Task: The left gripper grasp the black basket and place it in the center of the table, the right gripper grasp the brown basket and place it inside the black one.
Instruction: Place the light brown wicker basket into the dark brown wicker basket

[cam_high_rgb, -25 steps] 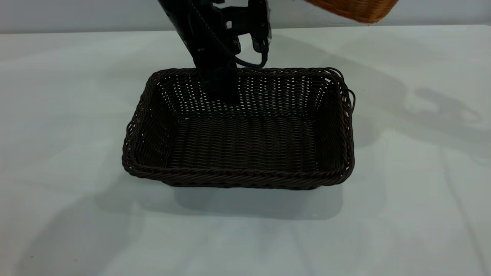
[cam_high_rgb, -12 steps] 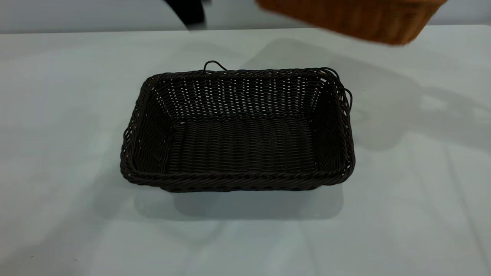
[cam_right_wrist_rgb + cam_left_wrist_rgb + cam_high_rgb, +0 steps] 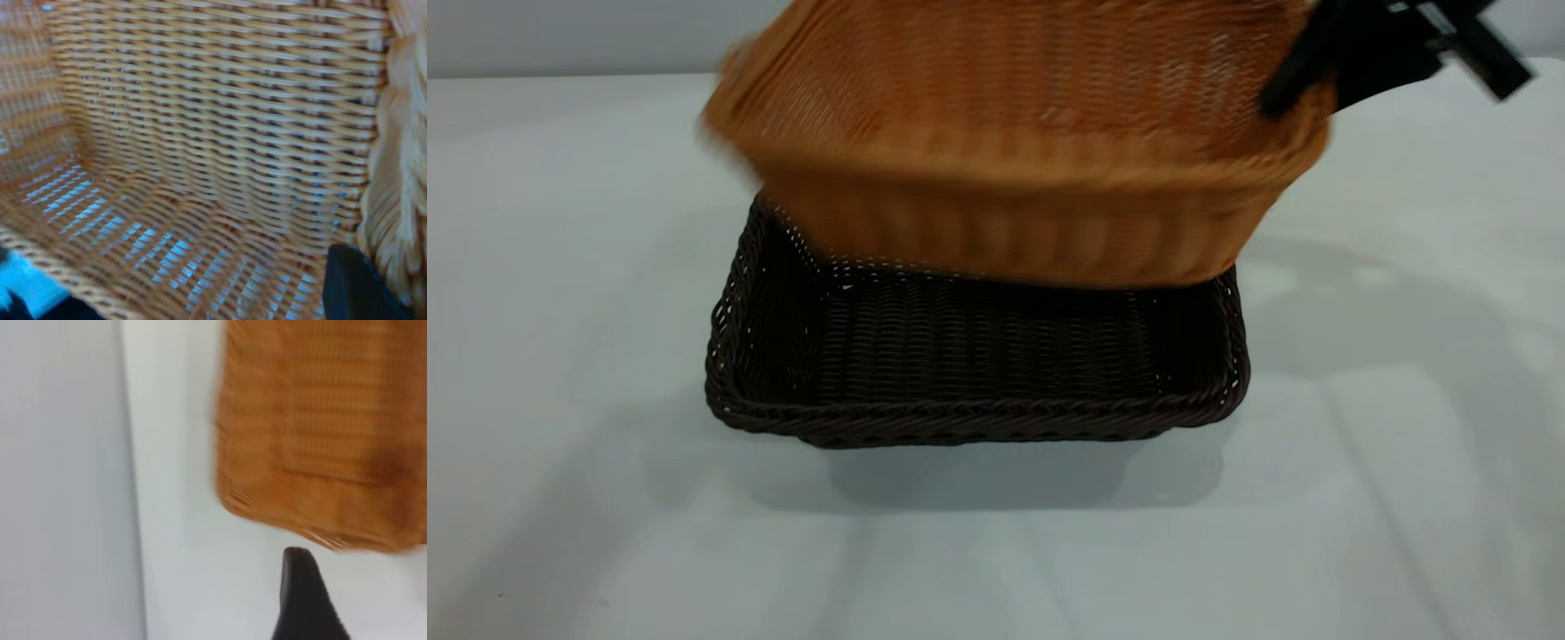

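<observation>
While the exterior view takes in both baskets at once, each wrist view shows only the orange-tan one. From outside, the shallow rectangular black-brown woven wicker basket (image 3: 978,373) sits flat on the wide pale grey-white matte table (image 3: 569,267), about at the middle of what shows of it. The light orange-tan rectangular wicker basket (image 3: 1014,151) hangs in the air over the dark basket's far half, tilted, its near wall hiding the dark basket's far wall and rim; whether the two touch cannot be told. At the tan basket's upper right corner the black two-finger right gripper (image 3: 1303,76) is clamped over the braided rim, one finger running down inside the wall.

The right wrist view looks into that basket's woven inside (image 3: 200,133), with light coming through the weave near the bottom and one dark fingertip (image 3: 357,283) lying against the braided rim, which the exterior view cannot show so closely.

The left wrist view sees the tan basket (image 3: 320,433) from farther off, above the pale table (image 3: 180,520), with a single dark fingertip of the left gripper (image 3: 303,597) apart from it; whether those fingers are spread or together cannot be told.

Counted: two baskets, one dark and one tan; two grippers.
</observation>
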You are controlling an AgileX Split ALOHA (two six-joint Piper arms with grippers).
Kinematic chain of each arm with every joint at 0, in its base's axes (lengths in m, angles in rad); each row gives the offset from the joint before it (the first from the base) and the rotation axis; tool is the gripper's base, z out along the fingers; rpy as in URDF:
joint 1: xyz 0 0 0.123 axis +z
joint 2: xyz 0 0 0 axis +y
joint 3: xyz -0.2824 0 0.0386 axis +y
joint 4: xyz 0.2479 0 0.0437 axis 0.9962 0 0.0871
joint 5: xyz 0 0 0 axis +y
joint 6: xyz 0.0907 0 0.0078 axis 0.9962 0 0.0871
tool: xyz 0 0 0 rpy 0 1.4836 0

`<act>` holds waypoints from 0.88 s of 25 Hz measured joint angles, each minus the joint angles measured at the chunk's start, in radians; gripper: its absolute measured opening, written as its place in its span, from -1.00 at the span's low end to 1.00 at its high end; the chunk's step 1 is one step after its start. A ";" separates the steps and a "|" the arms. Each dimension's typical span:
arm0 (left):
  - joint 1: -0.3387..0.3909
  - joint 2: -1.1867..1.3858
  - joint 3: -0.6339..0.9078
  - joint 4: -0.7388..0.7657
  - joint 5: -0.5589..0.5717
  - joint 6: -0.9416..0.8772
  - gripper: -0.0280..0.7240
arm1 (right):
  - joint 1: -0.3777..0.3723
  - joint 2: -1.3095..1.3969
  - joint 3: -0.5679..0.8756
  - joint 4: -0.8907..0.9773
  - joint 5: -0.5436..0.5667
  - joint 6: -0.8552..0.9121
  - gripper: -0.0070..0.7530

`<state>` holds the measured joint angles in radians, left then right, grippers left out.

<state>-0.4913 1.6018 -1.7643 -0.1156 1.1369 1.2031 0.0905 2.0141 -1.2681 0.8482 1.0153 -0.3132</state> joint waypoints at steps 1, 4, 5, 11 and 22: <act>0.000 -0.015 0.000 0.001 0.000 -0.001 0.12 | 0.026 0.004 -0.001 0.000 -0.003 -0.001 -0.79; 0.000 -0.044 0.000 0.002 0.000 -0.003 0.12 | 0.085 0.024 -0.001 -0.010 -0.032 -0.003 -0.78; 0.000 -0.048 0.000 0.002 0.001 -0.007 0.12 | 0.097 0.030 -0.001 -0.016 -0.041 -0.003 -0.78; 0.000 -0.052 0.000 0.002 0.011 -0.043 0.12 | 0.106 0.046 -0.004 -0.023 -0.042 -0.007 -0.78; 0.000 -0.052 0.000 0.002 0.016 -0.049 0.12 | 0.081 0.036 -0.208 -0.045 0.154 -0.078 -0.77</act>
<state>-0.4913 1.5494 -1.7643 -0.1136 1.1526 1.1537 0.1715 2.0500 -1.4762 0.8033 1.1698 -0.3913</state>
